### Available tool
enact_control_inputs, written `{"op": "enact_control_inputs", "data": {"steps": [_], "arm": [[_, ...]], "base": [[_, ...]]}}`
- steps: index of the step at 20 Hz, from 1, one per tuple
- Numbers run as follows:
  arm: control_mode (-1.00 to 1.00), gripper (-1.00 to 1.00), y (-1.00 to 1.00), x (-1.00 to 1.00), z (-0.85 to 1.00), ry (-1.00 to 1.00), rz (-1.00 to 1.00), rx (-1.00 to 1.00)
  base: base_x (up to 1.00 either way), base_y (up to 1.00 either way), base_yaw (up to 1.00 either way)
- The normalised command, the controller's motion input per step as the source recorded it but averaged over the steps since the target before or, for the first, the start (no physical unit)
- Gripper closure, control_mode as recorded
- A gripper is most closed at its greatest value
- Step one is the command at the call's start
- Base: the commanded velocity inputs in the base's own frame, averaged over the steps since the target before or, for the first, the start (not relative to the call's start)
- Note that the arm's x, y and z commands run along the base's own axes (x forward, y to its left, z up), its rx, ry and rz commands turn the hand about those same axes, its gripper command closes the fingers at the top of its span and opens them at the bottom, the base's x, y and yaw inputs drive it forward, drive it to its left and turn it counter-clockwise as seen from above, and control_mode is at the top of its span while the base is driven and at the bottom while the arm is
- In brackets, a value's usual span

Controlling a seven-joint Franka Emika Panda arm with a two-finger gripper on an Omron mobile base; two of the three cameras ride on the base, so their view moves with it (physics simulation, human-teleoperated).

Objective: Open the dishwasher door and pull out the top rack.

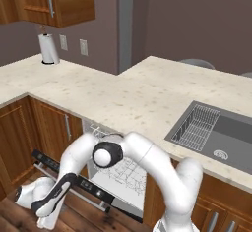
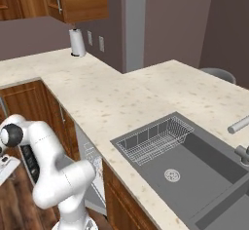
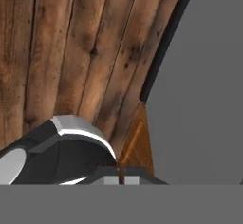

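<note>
The dishwasher door (image 1: 114,186) hangs open below the counter, its black control strip (image 1: 74,179) facing out over the floor. White wires of the top rack (image 1: 102,132) show inside the opening, just under the counter edge. My arm bends down low in front of the door. My gripper (image 1: 47,222) sits past the door's outer edge, close to the wooden floor, at the bottom left. In the hand view the grey door panel (image 3: 204,85) with its dark edge (image 3: 166,42) lies to the right. The fingertips (image 3: 118,176) are shut together with nothing between them.
Brown wooden cabinets (image 1: 49,128) flank the dishwasher. A speckled L-shaped counter (image 1: 123,93) runs above it. A grey sink (image 1: 231,137) holds a wire grid (image 1: 197,125). A paper towel roll (image 1: 48,48) stands at the back corner. Wooden floor (image 3: 71,52) lies under the hand.
</note>
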Motion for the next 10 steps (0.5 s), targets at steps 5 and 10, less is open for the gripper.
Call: {"op": "enact_control_inputs", "data": {"steps": [5, 10], "arm": [[-1.00, -1.00, -0.16, -0.23, 0.62, 0.06, 0.00, 0.21], [-1.00, -1.00, -0.64, -0.08, 1.00, 0.00, 0.00, 0.16]], "base": [[0.00, 0.00, 0.00], [0.00, 0.00, 0.00]]}}
